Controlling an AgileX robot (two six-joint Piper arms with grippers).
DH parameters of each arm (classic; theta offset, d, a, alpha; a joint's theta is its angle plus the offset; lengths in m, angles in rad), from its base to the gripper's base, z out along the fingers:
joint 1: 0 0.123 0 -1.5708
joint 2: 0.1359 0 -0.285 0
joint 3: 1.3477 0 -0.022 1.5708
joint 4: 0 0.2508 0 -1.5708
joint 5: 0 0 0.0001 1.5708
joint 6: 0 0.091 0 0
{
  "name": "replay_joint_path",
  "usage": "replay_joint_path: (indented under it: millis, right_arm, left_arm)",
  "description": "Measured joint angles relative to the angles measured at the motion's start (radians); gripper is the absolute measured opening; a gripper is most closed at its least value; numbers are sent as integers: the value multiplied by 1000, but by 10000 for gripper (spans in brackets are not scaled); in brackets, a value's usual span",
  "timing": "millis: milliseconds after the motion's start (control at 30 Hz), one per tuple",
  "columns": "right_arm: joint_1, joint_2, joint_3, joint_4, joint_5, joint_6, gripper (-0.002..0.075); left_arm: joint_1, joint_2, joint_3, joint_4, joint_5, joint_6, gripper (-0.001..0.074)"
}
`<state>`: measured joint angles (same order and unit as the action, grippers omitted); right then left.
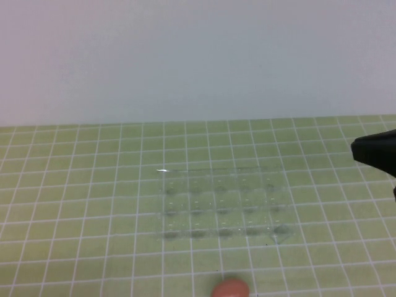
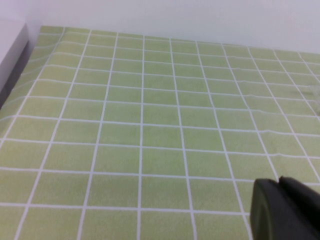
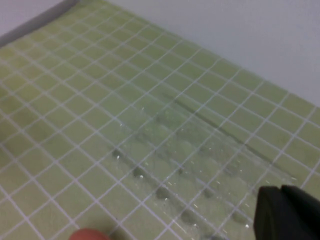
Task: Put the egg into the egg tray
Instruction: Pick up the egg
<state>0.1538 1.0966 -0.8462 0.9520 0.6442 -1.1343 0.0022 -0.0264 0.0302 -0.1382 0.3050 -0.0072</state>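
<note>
Fig.: egg tray [image 1: 223,204] lies flat on grid mat [image 1: 80,185], well left of right gripper [image 1: 378,151] (jaw state cannot be told). Egg [image 1: 231,289] sits nearer cam, just past tray's near edge. Left gripper [image 2: 287,210] parked off-view, state unclear too. Risk, est.: smooth egg rolls or slips if pinched off-centre.

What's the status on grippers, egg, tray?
Right gripper at table's right edge; left gripper off left. Egg on mat, outside egg tray. Path clear.
</note>
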Motion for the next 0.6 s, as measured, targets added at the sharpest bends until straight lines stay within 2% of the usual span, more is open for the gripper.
replay_joint_path:
  millis: [133, 233, 367, 500, 600]
  right_arm:
    - [24, 67, -46, -2, 77, -169, 13]
    - [85, 118, -87, -63, 107, -216, 13]
    - [232, 179, -134, -298, 146, -198, 13]
    - [399, 226, -147, -567, 153, -107, 13]
    - [496, 263, -149, -707, 153, -64, 13]
  left_arm:
    - [0, 0, 0, 0, 0, 0, 0]
    - [0, 0, 0, 0, 0, 0, 0]
    - [0, 0, 0, 0, 0, 0, 0]
    - [0, 0, 0, 0, 0, 0, 0]
    - [0, 0, 0, 0, 0, 0, 0]
